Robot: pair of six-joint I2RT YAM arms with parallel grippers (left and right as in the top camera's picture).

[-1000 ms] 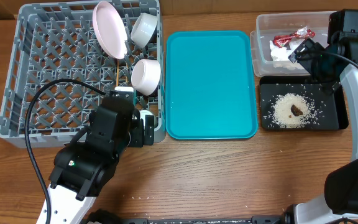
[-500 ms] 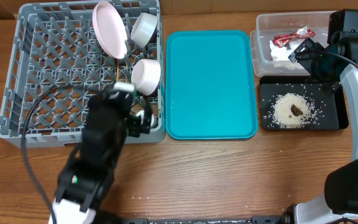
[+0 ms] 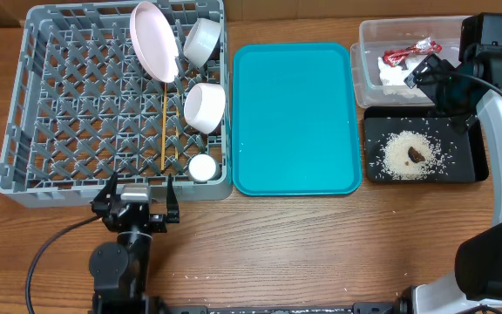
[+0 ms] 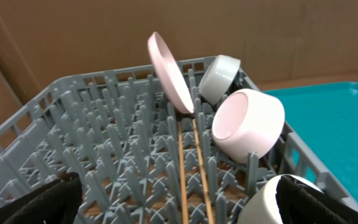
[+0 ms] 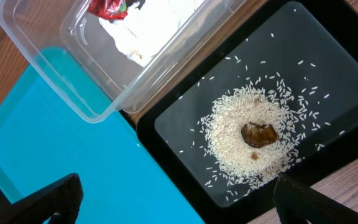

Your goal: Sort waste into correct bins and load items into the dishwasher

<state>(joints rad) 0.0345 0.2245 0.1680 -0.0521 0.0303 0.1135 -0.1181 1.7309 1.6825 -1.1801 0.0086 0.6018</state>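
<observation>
**Sorting and loading look done; both pincers idle**

Judging by how things lie, the task is at its closing step. The large grey plastic dish rack (image 3: 24,105) fills the far left corner of the worktop (image 3: 303,253) and holds every dish. The round pale-pink plate (image 3: 153,41) stands on edge at its far side, and the white round bowls (image 3: 205,106) lie tipped beside it. The thin wooden chopsticks (image 3: 164,131) run along the grid, and the small white cup (image 3: 202,167) sits in the near right corner.

At the far right corner, the clear plastic tub (image 3: 369,39) contains the shiny red wrapper (image 3: 399,58) and the crumpled white paper napkin (image 3: 395,78). Just nearer along the right edge, the shallow black tray (image 3: 469,170) carries the loose white rice grains (image 3: 397,157) with the small brown food scrap (image 3: 417,153) on top.

The left pincer (image 3: 138,205) hangs at the near edge, just outside the rack wall. Its fingers are spread and empty, with the cup near its right finger. The right pincer (image 5: 176,208) hovers over the seam between tub and black tray, likewise spread and holding nothing.

The next move probably calls only for parking the arms. Pale specks on the wood by the near edge are too small to identify.
</observation>
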